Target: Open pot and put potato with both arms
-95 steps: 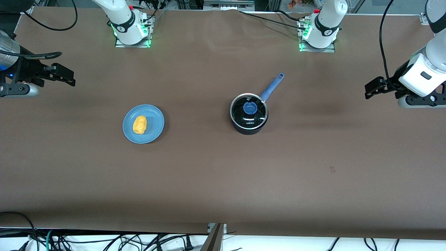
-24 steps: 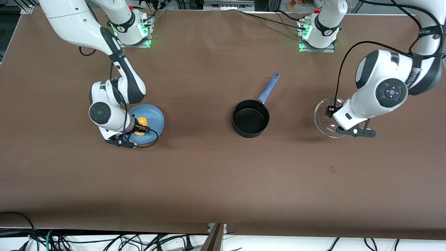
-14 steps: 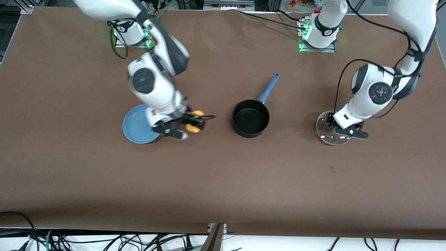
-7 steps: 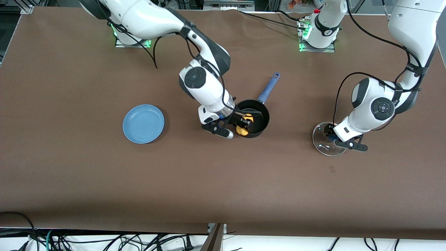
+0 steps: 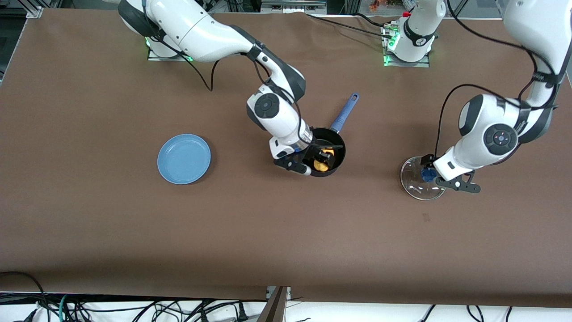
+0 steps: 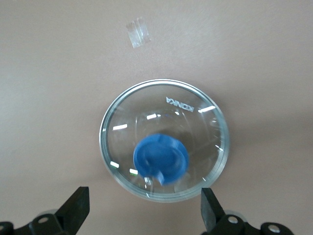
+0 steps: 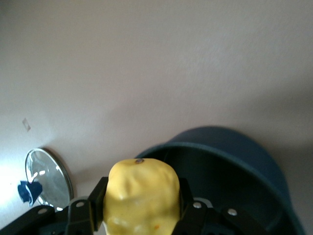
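Brown table [image 5: 277, 232]: right hand [image 5: 322, 157] half-hides potato [image 5: 320, 166] over pot [image 5: 335, 142].

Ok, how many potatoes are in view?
1: the small yellow bumpy potato, held in the right gripper over the open black saucepan. None on the flat blue plate.

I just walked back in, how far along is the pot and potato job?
Done: the lid lies on the table, left gripper open above it, pot uncovered. In hand: the right gripper holds the potato over the pot. Left: let it go inside.
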`<move>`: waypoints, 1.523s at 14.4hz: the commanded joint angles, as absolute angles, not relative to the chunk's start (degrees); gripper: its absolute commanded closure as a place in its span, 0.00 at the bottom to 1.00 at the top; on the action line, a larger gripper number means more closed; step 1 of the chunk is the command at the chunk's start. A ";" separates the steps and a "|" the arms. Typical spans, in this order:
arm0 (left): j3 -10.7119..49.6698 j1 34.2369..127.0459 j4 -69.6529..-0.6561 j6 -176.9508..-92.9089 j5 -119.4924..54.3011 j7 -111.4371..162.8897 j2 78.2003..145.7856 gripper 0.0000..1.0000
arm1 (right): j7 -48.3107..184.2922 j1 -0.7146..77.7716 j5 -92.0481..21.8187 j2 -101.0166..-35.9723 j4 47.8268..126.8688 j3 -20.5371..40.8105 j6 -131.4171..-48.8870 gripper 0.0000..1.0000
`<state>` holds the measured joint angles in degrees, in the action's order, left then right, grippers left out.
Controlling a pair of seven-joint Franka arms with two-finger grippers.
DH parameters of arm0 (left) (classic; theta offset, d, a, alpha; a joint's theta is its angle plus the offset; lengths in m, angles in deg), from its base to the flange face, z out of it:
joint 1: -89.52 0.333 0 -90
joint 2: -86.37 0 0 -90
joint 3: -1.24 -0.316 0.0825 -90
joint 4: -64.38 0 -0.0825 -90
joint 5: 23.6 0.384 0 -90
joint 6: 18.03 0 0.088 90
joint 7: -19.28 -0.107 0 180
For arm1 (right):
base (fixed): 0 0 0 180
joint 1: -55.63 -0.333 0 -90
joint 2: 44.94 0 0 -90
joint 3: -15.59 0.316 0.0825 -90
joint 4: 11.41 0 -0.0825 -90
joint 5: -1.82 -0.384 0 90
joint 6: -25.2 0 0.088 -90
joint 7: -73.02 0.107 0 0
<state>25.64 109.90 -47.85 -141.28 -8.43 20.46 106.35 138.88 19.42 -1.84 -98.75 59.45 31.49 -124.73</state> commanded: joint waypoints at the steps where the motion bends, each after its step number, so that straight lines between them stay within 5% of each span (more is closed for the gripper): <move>1: 26.20 110.43 -49.09 -134.25 -17.24 18.93 96.60 0.00 | 139.91 18.98 -1.61 -99.17 57.58 31.23 -121.41 0.25; 2: 26.20 110.43 -49.08 -131.35 -18.67 17.44 93.17 0.00 | 139.47 19.15 -1.43 -98.82 57.50 31.14 -118.87 0.00; 6: 25.76 110.43 -46.38 -121.24 -21.85 16.99 83.92 0.00 | 138.24 21.78 -0.55 -94.97 54.61 30.79 -105.00 0.00; 9: 25.67 110.35 -35.67 -110.87 -21.24 16.73 85.13 0.00 | 131.67 25.29 1.81 -86.73 54.15 30.97 -88.94 0.00; 12: 25.67 110.35 -33.53 -110.40 -21.23 16.73 85.58 0.00 | 116.51 31.43 3.57 -78.72 55.99 30.88 -72.32 0.00; 18: 26.03 110.17 -31.42 -110.23 -21.85 16.73 86.46 0.00 | 85.91 47.70 5.42 -62.63 65.40 30.00 -60.16 0.00; 22: 22.54 105.19 -31.16 -110.23 -21.76 17.43 86.19 0.00 | 72.69 50.61 5.60 -56.74 66.02 21.41 -55.31 0.00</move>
